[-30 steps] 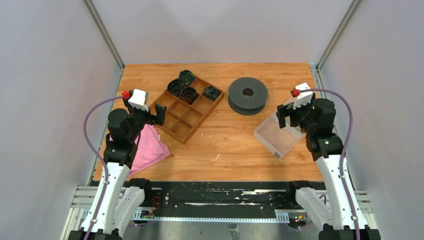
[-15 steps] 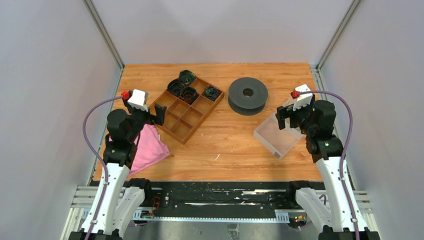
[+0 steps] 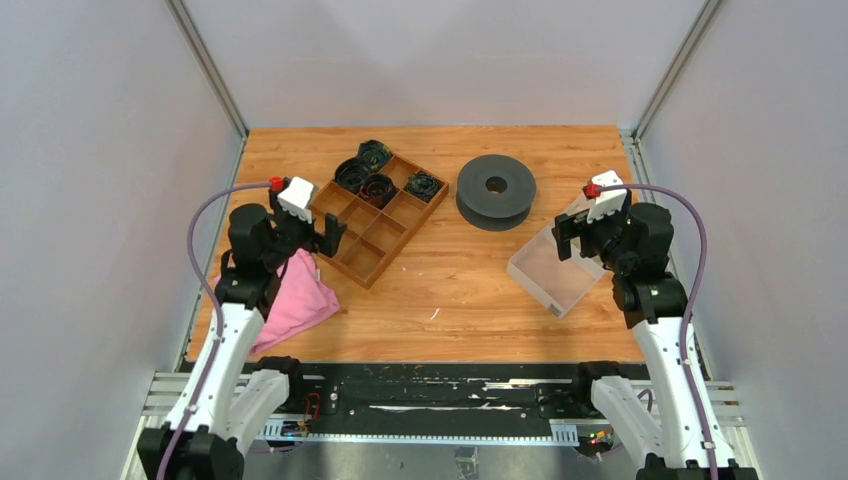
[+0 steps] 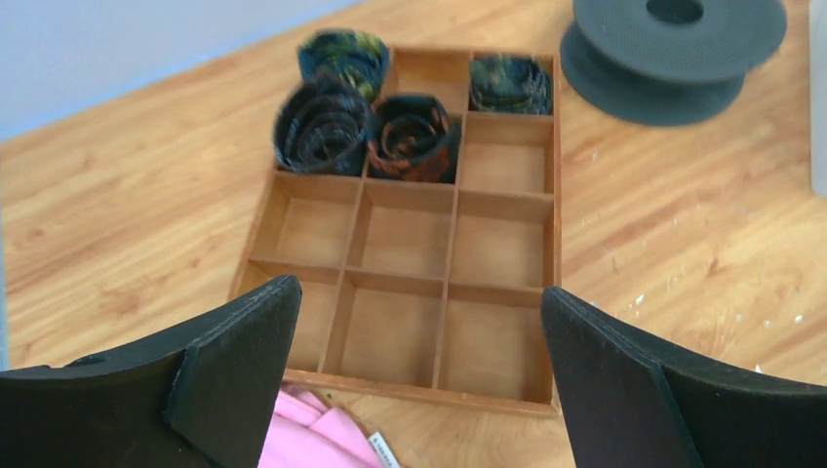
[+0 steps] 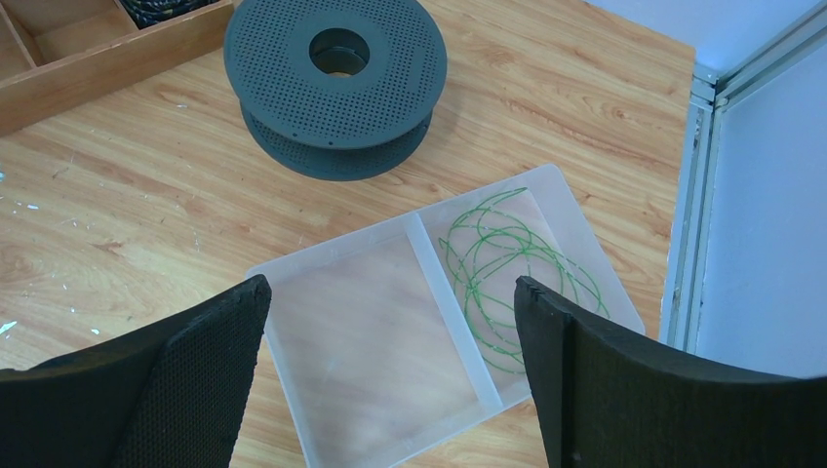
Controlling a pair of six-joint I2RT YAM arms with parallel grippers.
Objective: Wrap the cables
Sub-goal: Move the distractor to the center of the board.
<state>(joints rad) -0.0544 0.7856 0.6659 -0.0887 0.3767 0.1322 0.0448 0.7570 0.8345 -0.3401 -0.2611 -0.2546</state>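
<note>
Left arm moving down, right arm at rest above the work surface. The left gripper [image 4: 417, 302] moves with jaws spread wide and empty, over the near edge of a wooden divided tray [image 4: 451, 283] whose far compartments hold dark rolled coils [image 4: 322, 127]. The right gripper [image 5: 392, 288], equally wide and empty, hangs over a clear two-part bin [image 5: 361, 331]. The cables [image 5: 507, 278] lie as loose green loops in the bin's narrower compartment, the one towards the table's right edge. A grey perforated spool [image 5: 336, 73] sits just beyond the bin, and a pink cloth [image 3: 300, 300] lies beside the left arm. The wood-grain table [image 3: 450, 290] bears scattered white flecks. Plain pale walls [image 3: 100, 150] with metal corner posts [image 3: 205, 65] enclose it.
</note>
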